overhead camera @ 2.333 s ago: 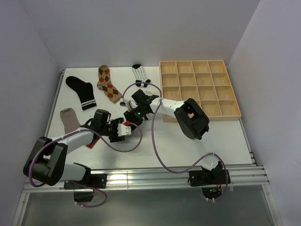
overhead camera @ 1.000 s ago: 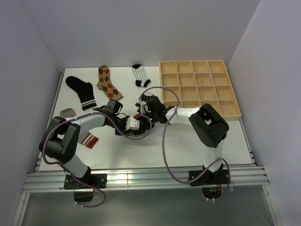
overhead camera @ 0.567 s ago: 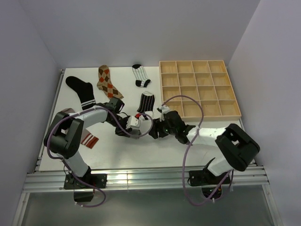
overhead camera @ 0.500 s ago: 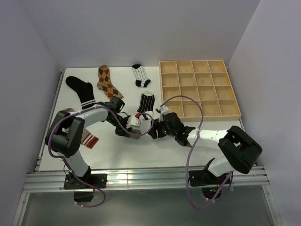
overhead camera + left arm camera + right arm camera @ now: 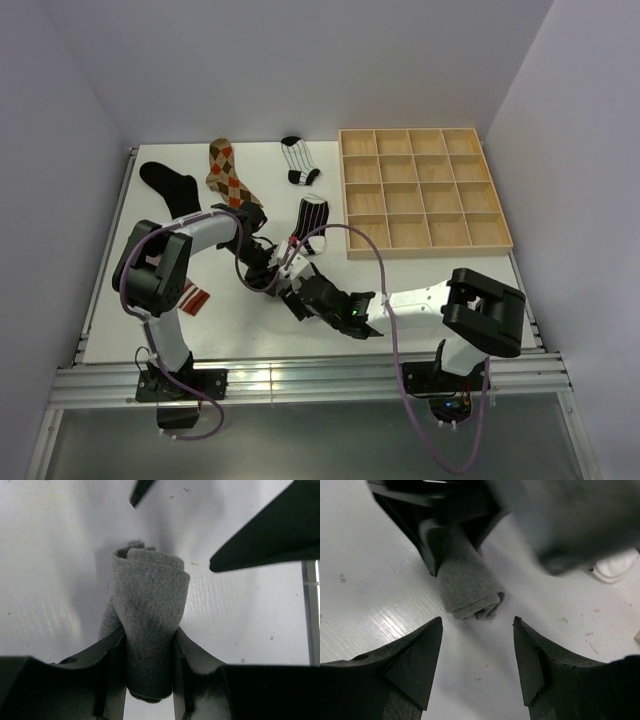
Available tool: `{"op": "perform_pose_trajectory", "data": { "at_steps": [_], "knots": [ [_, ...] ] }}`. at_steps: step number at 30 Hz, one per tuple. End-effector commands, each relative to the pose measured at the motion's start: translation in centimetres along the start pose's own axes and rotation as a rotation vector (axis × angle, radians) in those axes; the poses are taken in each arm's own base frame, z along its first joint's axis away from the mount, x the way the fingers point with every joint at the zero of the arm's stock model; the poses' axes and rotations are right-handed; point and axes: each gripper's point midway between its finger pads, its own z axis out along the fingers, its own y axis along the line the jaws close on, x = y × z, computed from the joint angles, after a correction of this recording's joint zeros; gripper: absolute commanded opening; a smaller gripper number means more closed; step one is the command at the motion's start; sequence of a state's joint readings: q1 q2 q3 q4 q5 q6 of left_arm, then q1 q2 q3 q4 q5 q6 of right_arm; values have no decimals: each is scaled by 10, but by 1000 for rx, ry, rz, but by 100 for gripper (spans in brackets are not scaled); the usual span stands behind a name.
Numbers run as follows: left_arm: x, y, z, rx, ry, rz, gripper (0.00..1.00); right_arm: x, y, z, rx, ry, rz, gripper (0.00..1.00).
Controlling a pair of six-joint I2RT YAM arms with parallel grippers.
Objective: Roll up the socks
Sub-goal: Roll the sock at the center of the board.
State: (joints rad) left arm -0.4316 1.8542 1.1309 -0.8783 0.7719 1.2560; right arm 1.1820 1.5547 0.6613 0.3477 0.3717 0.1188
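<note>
A grey sock (image 5: pixel 150 600) is rolled into a tight bundle. My left gripper (image 5: pixel 149 640) is shut on it, holding it low over the white table. In the right wrist view the roll (image 5: pixel 467 587) lies just ahead of my open, empty right gripper (image 5: pixel 477 625), which faces it. In the top view the two grippers meet at mid-table, left (image 5: pixel 270 270) and right (image 5: pixel 297 297), and the roll is mostly hidden between them. A black-and-white striped sock (image 5: pixel 310 215) lies flat behind them.
At the back lie a black sock with white bands (image 5: pixel 168 185), an argyle sock (image 5: pixel 228 175) and a short striped sock (image 5: pixel 297 160). A striped cuff (image 5: pixel 193 297) pokes out under the left arm. The wooden grid tray (image 5: pixel 495 235) stands at the back right.
My right gripper has turned at mid-table and now faces the left gripper. The striped sock now lies flat. The left gripper has shifted right.
</note>
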Motion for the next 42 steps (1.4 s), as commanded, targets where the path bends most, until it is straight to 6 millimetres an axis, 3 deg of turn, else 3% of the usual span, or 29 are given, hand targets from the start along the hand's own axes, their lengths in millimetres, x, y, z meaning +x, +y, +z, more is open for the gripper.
{"op": "perform_pose_trajectory", "data": {
  "at_steps": [1, 5, 11, 19, 25, 32, 37, 40, 42],
  "knots": [
    [29, -28, 8, 116, 104, -142, 0, -32, 18, 4, -12, -74, -145, 66],
    [31, -28, 9, 123, 109, -149, 0, -40, 30, 12, -28, -59, -207, 66],
    [31, -26, 9, 135, 113, -161, 0, -33, 46, 25, -81, 0, -290, 67],
    [34, -26, 10, 142, 125, -169, 0, -35, 56, 22, -136, 11, -307, 68],
    [35, -27, 11, 151, 128, -177, 0, -26, 58, 37, -124, 38, -354, 68],
    [36, -31, 11, 171, 130, -182, 0, -31, 44, 46, -17, 3, -370, 70],
    [37, -33, 11, 181, 137, -183, 0, -33, 46, 51, -17, -2, -390, 70],
    [37, -34, 11, 190, 137, -190, 0, -27, 51, 58, -37, 19, -406, 67],
    [38, -35, 11, 191, 137, -189, 0, -20, 53, 61, -45, 40, -419, 59]
  ]
}}
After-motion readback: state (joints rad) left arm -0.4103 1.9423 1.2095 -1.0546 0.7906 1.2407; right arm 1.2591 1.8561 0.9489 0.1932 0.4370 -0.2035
